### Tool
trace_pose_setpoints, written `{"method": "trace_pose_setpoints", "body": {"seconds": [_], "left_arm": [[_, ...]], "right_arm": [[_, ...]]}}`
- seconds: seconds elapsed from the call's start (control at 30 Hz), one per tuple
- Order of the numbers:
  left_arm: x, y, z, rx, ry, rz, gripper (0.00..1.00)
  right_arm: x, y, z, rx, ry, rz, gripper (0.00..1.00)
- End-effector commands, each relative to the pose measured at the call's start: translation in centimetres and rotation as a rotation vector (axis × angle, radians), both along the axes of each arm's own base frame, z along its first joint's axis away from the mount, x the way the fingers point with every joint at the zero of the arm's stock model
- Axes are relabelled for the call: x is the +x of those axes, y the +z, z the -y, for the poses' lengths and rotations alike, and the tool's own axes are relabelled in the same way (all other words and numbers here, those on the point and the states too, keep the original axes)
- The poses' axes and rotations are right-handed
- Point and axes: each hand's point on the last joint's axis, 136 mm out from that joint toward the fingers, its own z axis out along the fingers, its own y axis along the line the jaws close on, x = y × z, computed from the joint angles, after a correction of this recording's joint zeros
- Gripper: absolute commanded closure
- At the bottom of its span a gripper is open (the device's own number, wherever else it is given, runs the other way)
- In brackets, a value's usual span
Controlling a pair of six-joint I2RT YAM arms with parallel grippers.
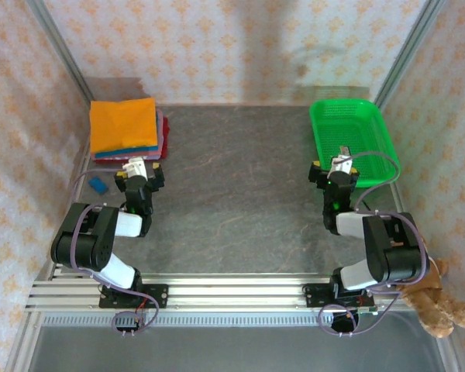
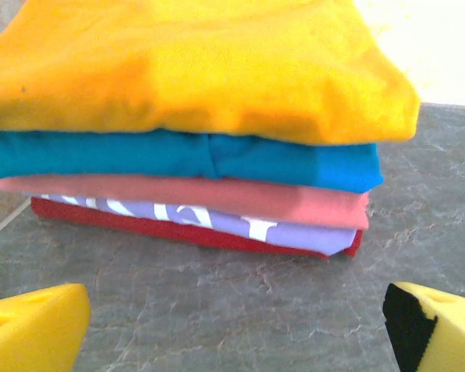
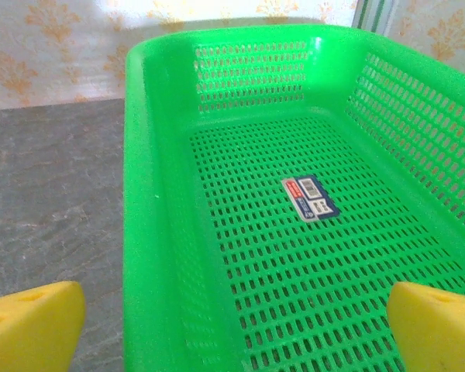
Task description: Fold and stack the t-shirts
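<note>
left tool (image 2: 236,329) apart | right tool (image 3: 236,329) apart | basket (image 3: 151,194) sticker (image 3: 311,198) unreadable | lilac t-shirt (image 2: 217,221) white lettering, illegible

place: lab test cell | cue: wallpapered panels (image 1: 217,46), aluminium frame (image 1: 232,288)

Bright, even overhead light in all views. Top view is sharp, with a faint grey shadow smudge on the patterned back wall (image 1: 294,58). Left wrist view: the bright orange folded cloth shirt (image 2: 194,62) is oversaturated and its folds are washed out. The wall at upper right is blown to white. A thin shadow lies on the grey stone-look tabletop (image 2: 217,302). Yellow foam pads (image 2: 31,329) in the bottom corners are blurred. Right wrist view: glare patches on the glossy green plastic mesh basket (image 3: 151,155).
</note>
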Motion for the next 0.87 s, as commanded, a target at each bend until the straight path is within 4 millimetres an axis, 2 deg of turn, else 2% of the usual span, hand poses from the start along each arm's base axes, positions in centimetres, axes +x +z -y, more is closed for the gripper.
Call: {"method": "trace_pose_setpoints", "body": {"seconds": [0.0, 0.23, 0.73, 0.83], "left_arm": [[-0.9, -0.4, -0.4, 0.011, 0.02, -0.013, 0.0], [-0.6, -0.9, -0.9, 0.006, 0.056, -0.062, 0.0], [-0.9, -0.9, -1.0, 0.008, 0.057, -0.049, 0.0], [-1.5, -0.2, -1.2, 0.002, 0.071, 0.01, 0.0]], "right_arm": [[-1.2, -2.6, -0.4, 0.036, 0.029, -0.021, 0.01], [0.3, -3.4, 0.9, 0.074, -0.035, -0.123, 0.0], [0.4, -3.5, 1.0, 0.091, -0.023, -0.134, 0.01], [0.4, -3.4, 1.0, 0.089, -0.023, -0.129, 0.01]]}}
